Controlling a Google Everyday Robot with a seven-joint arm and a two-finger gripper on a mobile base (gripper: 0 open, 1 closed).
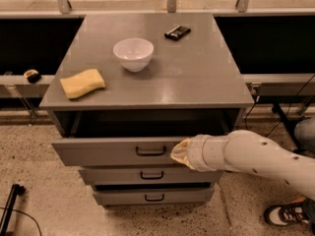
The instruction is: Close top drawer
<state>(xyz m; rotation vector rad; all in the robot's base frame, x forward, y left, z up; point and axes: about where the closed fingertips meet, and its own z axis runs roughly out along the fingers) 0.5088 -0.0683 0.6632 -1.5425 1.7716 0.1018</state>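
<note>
Top drawer (98, 154) pulled out, uppermost of three in the cabinet (197, 77). Gripper (181, 152) against its front, just right of the black handle (150, 151); closed. On top: bowl (133, 53), sponge (82, 83), small black item (177, 32).

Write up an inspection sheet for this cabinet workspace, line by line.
Surface: flat grey cabinet top, carrying three loose items.
Job's things: wide grey top drawer stands pulled out, inside dark; small black bar handle free.
Clutter: white round bowl, yellow sponge, small black flat object near the back edge.
Gripper: cream-coloured gripper at the top drawer's front, just right of the handle, on a white arm from the right.
Cables: black cable hanging right of the cabinet.
Surroundings: speckled floor; two lower grey drawers; dark shoe at lower right.
</note>
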